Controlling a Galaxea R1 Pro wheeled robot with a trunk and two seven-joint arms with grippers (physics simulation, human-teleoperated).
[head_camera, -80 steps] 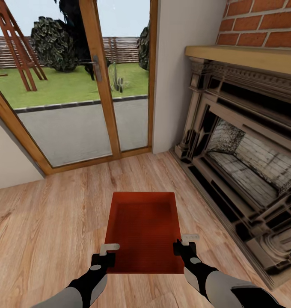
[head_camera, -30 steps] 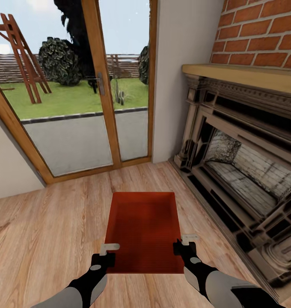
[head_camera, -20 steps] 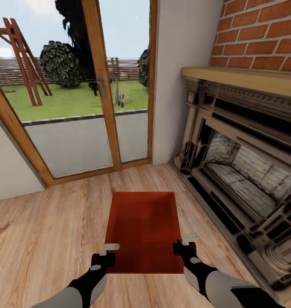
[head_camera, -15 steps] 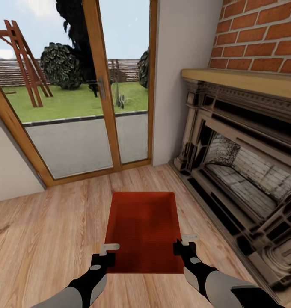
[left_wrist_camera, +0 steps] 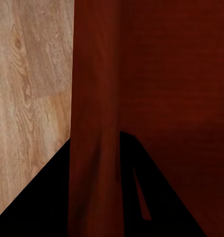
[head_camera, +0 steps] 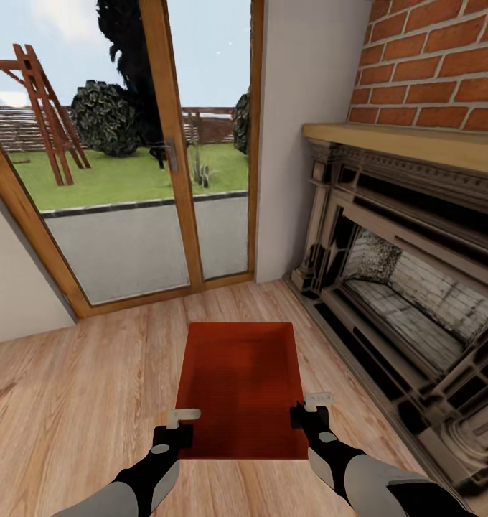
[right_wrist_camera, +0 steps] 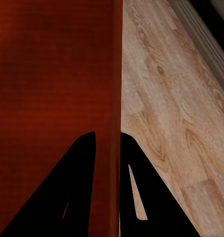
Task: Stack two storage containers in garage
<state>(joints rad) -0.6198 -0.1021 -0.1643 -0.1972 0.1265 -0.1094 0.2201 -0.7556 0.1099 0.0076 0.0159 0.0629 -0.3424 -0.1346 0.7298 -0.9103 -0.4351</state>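
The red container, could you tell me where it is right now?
In the head view the container is held low and centre between the left gripper and right gripper, above the wood floor, left of the fireplace.

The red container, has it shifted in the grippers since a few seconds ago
No. The storage container sits the same against the left gripper and right gripper; only the camera's background shifted.

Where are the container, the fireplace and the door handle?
Container (head_camera: 240, 388), head view, on its inner bottom.
Fireplace (head_camera: 409, 287), head view, on the firebox's back wall.
Door handle (head_camera: 173, 154), head view, on the handle plate.
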